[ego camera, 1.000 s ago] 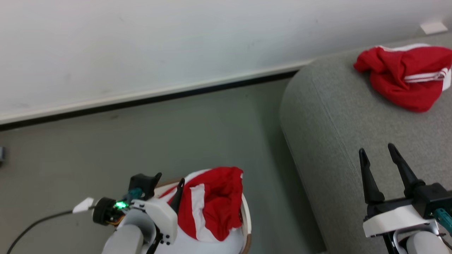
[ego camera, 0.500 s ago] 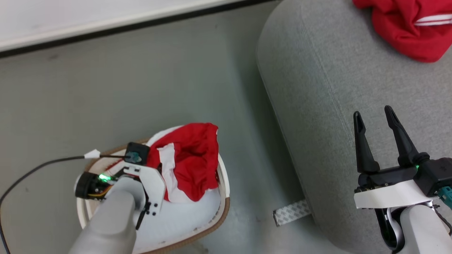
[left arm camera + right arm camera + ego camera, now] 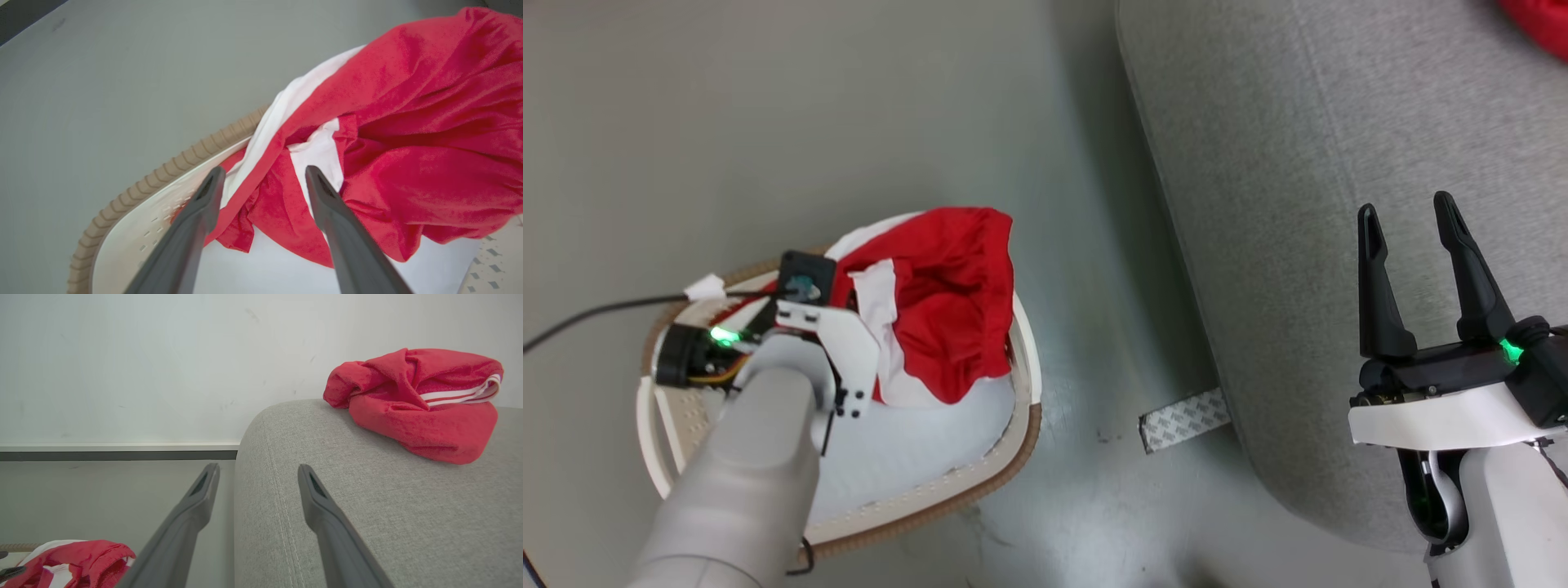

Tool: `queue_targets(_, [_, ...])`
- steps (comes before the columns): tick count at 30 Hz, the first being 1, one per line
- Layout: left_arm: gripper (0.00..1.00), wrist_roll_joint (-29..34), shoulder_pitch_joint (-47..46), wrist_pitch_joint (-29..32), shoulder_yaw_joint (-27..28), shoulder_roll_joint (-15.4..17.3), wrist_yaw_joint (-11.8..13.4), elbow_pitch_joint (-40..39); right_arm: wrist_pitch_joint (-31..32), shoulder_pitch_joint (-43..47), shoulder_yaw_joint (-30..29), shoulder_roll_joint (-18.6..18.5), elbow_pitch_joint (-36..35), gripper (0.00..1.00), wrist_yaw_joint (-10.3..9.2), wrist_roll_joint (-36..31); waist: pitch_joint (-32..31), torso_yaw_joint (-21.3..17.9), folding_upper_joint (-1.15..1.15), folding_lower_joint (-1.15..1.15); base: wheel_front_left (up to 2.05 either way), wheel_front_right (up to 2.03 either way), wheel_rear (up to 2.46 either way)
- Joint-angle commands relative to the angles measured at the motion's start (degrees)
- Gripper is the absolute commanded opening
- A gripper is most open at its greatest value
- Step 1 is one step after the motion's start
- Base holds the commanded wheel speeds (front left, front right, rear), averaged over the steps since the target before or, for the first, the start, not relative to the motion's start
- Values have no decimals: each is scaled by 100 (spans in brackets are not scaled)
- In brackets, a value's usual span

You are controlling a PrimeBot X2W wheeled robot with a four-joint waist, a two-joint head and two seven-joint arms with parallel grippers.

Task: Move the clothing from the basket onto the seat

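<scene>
The left gripper (image 3: pixel 263 171), with 2 long dark fingers, stands spread wide and grasps nothing. Its tips straddle a fold of a bright red thin-fabric garment (image 3: pixel 408 122) with white panels; whether they touch the cloth cannot be told. That garment lies heaped in the small off-white perforated plastic basket (image 3: pixel 163 179) with a ribbed brown rim. In the head view it is piled toward the basket's 1 o'clock side and drapes over the rim there, above a pale white pad (image 3: pixel 931 457) on the basket's bottom. The basket sits on the grey-green floor (image 3: pixel 768 122) at 8 o'clock of the head view.

The right gripper (image 3: pixel 1405 208), at 4 o'clock, is likewise spread and empty, over the large light-grey fabric sofa (image 3: pixel 1298 204) that takes up the 3 o'clock side. In the right wrist view, a second red garment with white stripes (image 3: pixel 412 404) lies bunched on the sofa at 2 o'clock. A patterned strip of tape (image 3: pixel 1183 419) lies on the floor between basket and sofa, at the sofa's base.
</scene>
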Motion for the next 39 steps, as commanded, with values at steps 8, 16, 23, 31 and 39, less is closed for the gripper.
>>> queue_targets(8, [100, 9, -382, -124, -54, 199, 92, 172, 3, -140, 23, 31, -70, 100, -13, 130, 454, -25, 0, -1, 0, 0, 0])
queue_targets(16, [100, -4, -561, -184, -158, 227, 145, 247, 3, -177, 33, 33, -78, 100, -13, 307, 583, -23, 0, -1, 0, 0, 0])
queue_targets(23, [100, 0, -677, -201, -261, 235, 175, 283, 3, -170, 64, 34, -94, 100, -13, 354, 680, -34, 0, -1, 0, 0, 0])
queue_targets(31, [0, -88, -664, -132, -321, 165, 123, 314, 3, -133, 59, 33, -88, 100, -13, 348, 712, -28, 0, -1, 0, 0, 0])
queue_targets(39, [0, -315, -507, -254, -299, -82, -71, 326, 3, -57, 12, 30, 36, 100, -13, 226, 434, 154, 0, -1, 0, 0, 0])
